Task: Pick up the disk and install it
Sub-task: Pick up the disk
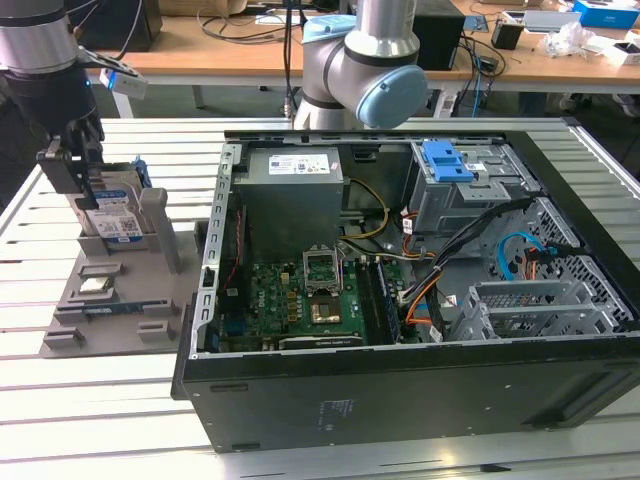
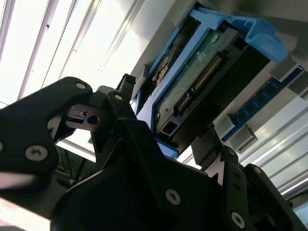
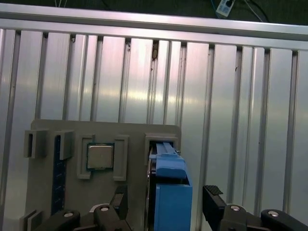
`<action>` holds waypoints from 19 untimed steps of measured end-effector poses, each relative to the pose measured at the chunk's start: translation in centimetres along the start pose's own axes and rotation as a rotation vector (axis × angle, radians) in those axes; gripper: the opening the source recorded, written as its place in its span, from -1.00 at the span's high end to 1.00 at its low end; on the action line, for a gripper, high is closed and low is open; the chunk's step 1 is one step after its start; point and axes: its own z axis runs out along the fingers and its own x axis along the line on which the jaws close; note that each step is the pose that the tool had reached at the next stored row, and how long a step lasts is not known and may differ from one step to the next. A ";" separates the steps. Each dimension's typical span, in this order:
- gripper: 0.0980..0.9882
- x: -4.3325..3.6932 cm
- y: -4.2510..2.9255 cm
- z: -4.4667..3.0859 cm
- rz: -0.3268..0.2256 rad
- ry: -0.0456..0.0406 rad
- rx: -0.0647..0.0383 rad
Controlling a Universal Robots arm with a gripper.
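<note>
Above the grey plastic parts tray (image 1: 110,310): black two-finger end effector (image 3: 166,207) spread open, gripping nothing, one finger on each side of the disk (image 1: 117,226), a flat silver hard drive in a blue plastic carrier, standing on edge in a tray slot. Gaps visible both sides. Judged step: pick-up, pre-grasp. Closing calls for square contact on the carrier's flanks, then a straight pull clear of the slot.

One disk (image 1: 112,216). One gripper (image 3: 166,204), two fingers (image 3: 212,198). One grey holder (image 1: 75,325), with one processor chip (image 3: 100,156) and one memory stick (image 1: 110,308). One computer case (image 1: 400,400); inside, one power supply (image 1: 295,170), one drive cage (image 1: 455,185), one motherboard (image 1: 285,300).
</note>
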 end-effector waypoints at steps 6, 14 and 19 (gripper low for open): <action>-0.40 0.00 -0.01 0.03 0.001 0.0021 0.027; -0.40 -0.02 0.23 0.04 0.001 0.0022 0.028; -0.40 -0.02 0.28 0.04 0.001 0.0022 0.028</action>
